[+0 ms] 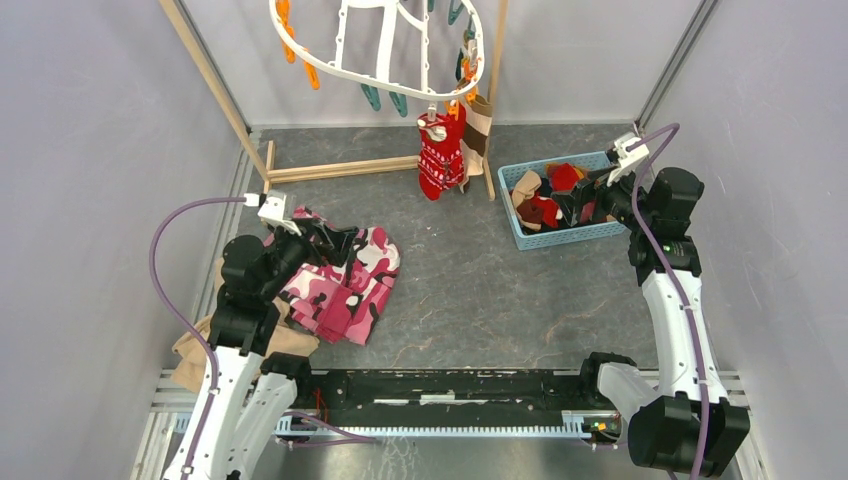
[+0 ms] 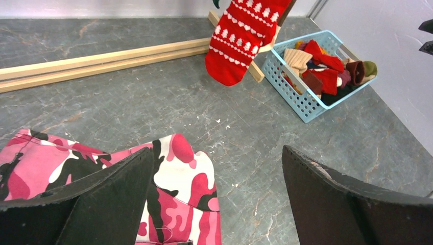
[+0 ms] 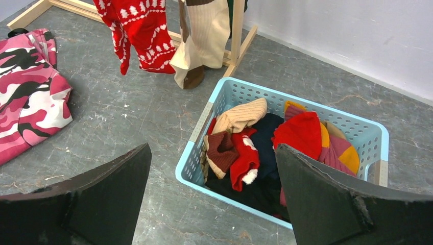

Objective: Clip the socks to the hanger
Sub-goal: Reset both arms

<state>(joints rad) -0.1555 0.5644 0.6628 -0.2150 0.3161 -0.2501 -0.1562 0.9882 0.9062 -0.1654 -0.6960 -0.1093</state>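
- Right gripper (image 3: 212,147): jaws spread wide and empty, poised over the blue basket (image 3: 200,130) at the table's right, where the loose socks (image 3: 245,153) lie heaped.
- Left gripper (image 2: 217,149): equally wide and empty, above the pink camouflage garment (image 1: 345,280), well apart from the basket.
- Hanger (image 1: 384,40): at the far side, with a red patterned sock (image 1: 438,155) and a beige sock (image 3: 204,30) clipped on.
- Suggested technique: descend on the topmost ribbed sock (image 3: 240,116), pinch one end only, lift it clear of its neighbours, and present it to a free teal clip (image 1: 372,97).

Cropped by the top edge, upper centre: hanger (image 1: 386,45). Mostly buried under the left arm (image 1: 245,290), lower left: tan cloth (image 1: 188,358). Half lost in the basket (image 1: 565,238) pile, right: lower socks (image 1: 545,205).
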